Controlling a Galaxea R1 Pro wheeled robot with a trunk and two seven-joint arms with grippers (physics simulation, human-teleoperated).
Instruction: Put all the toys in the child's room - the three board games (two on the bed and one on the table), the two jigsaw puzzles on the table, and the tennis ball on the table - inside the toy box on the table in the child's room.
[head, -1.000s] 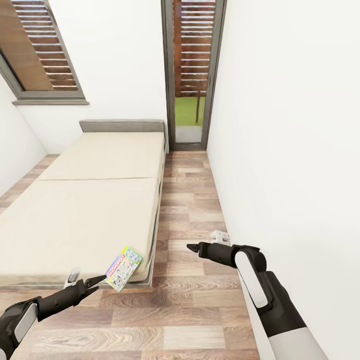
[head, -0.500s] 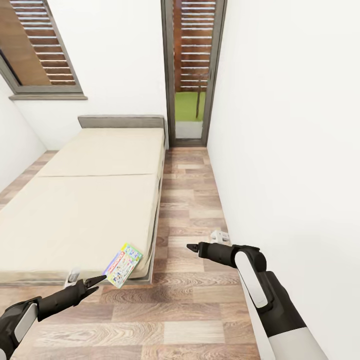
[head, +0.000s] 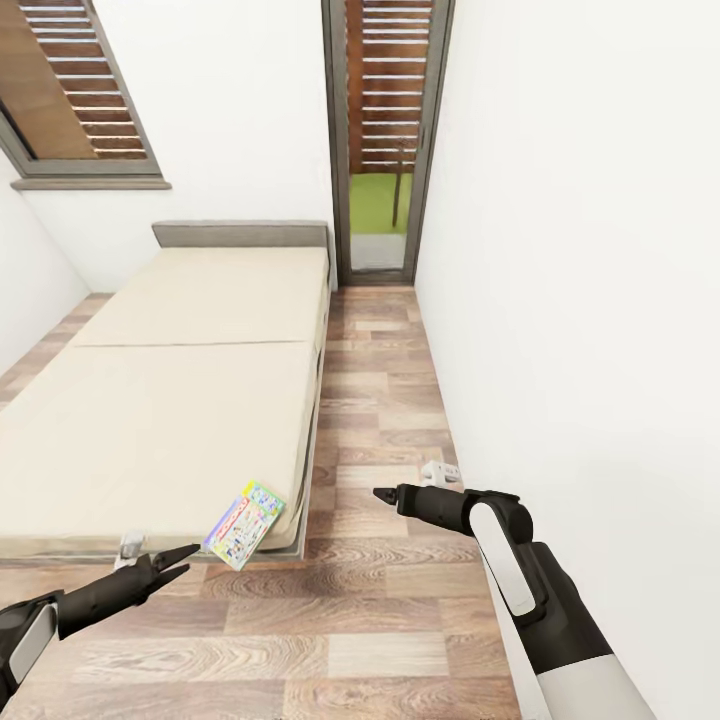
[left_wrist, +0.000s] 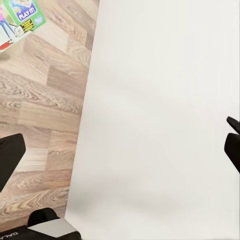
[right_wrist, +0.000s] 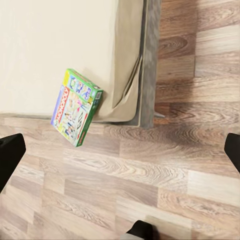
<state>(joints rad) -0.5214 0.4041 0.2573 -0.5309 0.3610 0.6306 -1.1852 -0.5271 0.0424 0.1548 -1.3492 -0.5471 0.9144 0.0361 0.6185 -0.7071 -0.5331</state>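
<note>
A colourful board game (head: 243, 524) lies tilted at the near right corner of the bed (head: 170, 400), jutting out past the mattress edge over the floor. It also shows in the left wrist view as the board game (left_wrist: 19, 19) and in the right wrist view as the board game (right_wrist: 76, 106). My left gripper (head: 178, 560) is open just short of the box, high over the floor, not touching it. My right gripper (head: 381, 493) is open and empty over the floor to the right of the bed.
A white wall (head: 580, 300) runs close along my right arm. A wood-floor aisle (head: 375, 400) leads between the bed and the wall to a glass door (head: 385, 150). A shuttered window (head: 70, 90) is above the bed's far left.
The camera has tilted down a little, so the room has shifted up in the picture. My left gripper has pulled back from the board game. The right arm has not moved.
</note>
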